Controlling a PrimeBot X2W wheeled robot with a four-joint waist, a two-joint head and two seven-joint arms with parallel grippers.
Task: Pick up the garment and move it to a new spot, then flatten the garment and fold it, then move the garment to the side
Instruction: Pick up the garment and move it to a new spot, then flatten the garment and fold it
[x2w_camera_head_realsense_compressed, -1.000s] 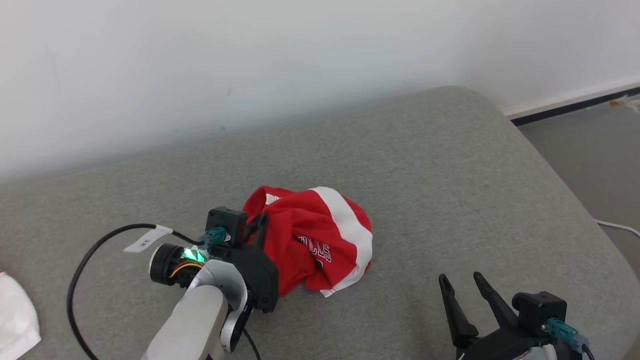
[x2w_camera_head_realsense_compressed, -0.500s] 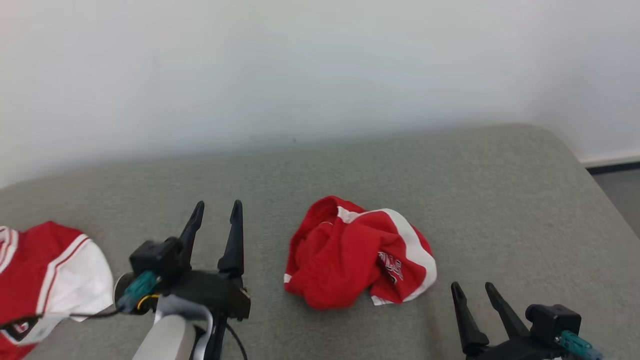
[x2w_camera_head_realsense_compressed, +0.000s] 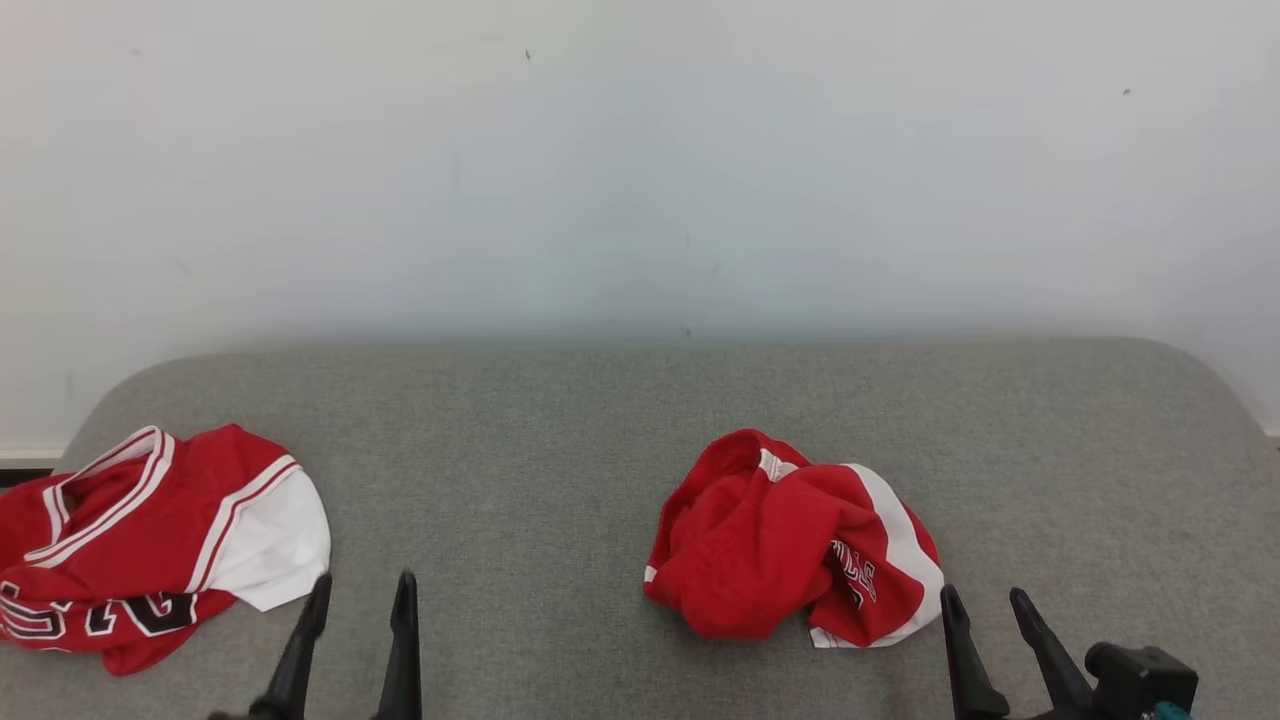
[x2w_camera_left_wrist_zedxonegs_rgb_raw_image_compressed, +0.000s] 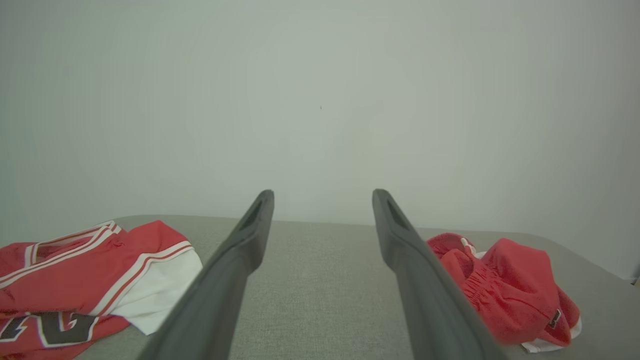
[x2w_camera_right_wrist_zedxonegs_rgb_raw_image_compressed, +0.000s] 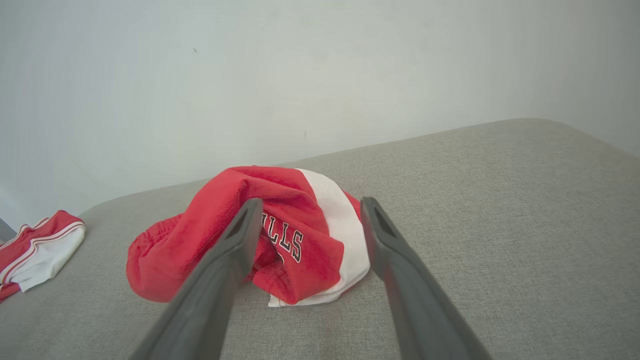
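Both my claws are spread wide and hold nothing. My left claw (x2w_camera_head_realsense_compressed: 363, 578) sits at the near edge, left of centre, and my right claw (x2w_camera_head_realsense_compressed: 983, 592) is at the near right. The red basketball shorts (x2w_camera_head_realsense_compressed: 790, 535) lie in a crumpled heap on the grey cushion (x2w_camera_head_realsense_compressed: 540, 430), right of centre, just beyond and to the left of my right claw's tips. A red jersey (x2w_camera_head_realsense_compressed: 150, 545) lies well apart at the far left, near that edge of the cushion.

I judge the shorts are ready to be flattened, since they are bunched up with the white side stripe wrapped over the right flank and the lettered leg tucked low at the near side. To do it well I should not pinch the middle of the heap. The ribbed waistband shows along the left of the bundle in my left wrist view. I would take it at two spread points, one claw each, lift just enough for the legs to hang free, then drag the shorts toward me and lay them down smooth. Grabbing several layers at once would only carry the tangle along.
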